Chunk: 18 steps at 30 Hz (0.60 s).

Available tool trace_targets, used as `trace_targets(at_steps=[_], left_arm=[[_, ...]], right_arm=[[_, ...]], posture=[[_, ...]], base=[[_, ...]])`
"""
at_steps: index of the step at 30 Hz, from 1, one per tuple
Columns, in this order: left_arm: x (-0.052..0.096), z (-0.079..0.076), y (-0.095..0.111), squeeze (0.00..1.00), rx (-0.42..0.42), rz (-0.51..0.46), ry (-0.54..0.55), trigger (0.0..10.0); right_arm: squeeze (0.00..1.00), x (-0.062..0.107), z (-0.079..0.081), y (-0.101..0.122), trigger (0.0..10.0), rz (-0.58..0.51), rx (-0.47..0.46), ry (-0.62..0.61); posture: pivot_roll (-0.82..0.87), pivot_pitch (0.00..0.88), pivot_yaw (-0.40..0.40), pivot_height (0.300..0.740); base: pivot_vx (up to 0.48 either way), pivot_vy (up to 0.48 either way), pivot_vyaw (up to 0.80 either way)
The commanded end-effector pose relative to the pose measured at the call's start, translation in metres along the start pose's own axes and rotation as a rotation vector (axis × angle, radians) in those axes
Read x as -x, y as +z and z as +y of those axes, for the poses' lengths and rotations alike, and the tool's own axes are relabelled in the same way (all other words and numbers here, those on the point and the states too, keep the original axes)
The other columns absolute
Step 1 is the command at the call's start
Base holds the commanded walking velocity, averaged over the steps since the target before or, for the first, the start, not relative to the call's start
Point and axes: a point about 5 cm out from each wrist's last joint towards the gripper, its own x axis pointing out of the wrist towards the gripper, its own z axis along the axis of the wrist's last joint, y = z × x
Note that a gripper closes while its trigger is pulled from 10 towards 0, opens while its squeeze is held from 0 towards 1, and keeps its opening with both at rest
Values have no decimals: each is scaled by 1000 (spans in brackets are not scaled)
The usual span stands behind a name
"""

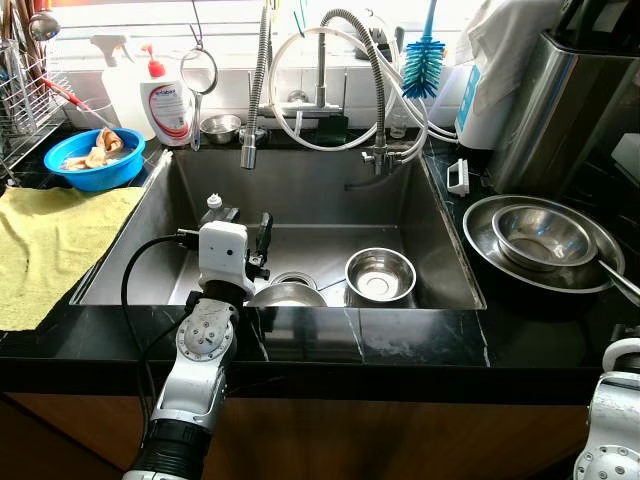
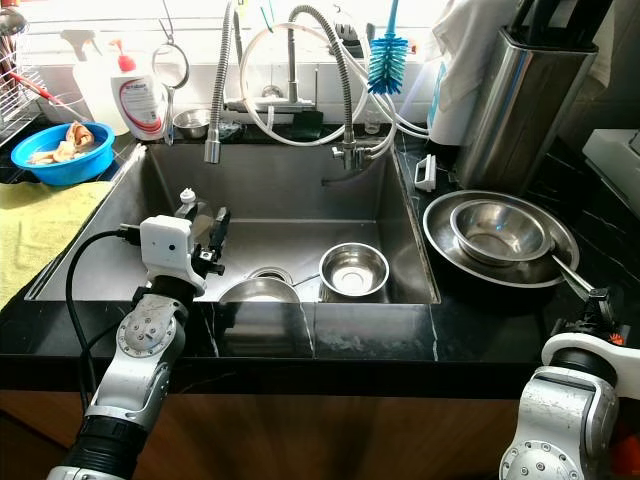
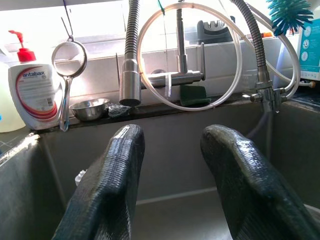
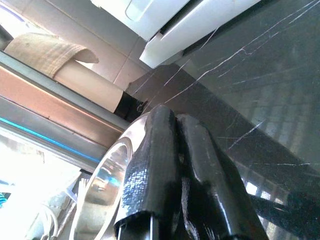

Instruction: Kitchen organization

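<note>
My left gripper (image 1: 245, 228) hangs open above the steel sink (image 1: 330, 190), near its front wall, with nothing between its fingers (image 3: 120, 165). Just below and to its right a steel bowl (image 1: 287, 295) lies against the front wall. A second steel bowl (image 1: 380, 273) sits upright on the sink floor further right. On the right counter a wide steel basin (image 1: 480, 235) holds a smaller steel bowl (image 1: 545, 235). My right gripper (image 2: 598, 300) is low at the counter's front right, shut, its fingers (image 4: 160, 150) pressed together beside the basin's rim (image 4: 102, 185).
A pull-out sprayer (image 1: 250, 150) and hoses hang over the sink's back. On the back ledge stand a soap bottle (image 1: 167, 100) and a small bowl (image 1: 220, 127); a strainer and a blue brush (image 1: 422, 65) hang above it. A blue bowl (image 1: 95, 160) and yellow cloth (image 1: 50, 240) lie left.
</note>
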Motion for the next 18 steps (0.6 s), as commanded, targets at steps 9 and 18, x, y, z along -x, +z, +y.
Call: trace_targets(at_steps=[9, 18], left_arm=[[-3, 0, 1, 0, -19, -1, -6, 10000], [-2, 0, 1, 0, -17, -2, -7, 10000]], right_arm=[[0, 0, 14, 6, 0, -39, 41, 63], [0, -1, 18, 7, 10000, -48, 42, 71]], posture=[[-170, 0, 8, 740], [-170, 0, 7, 740]], base=[[0, 0, 0], [0, 0, 0]])
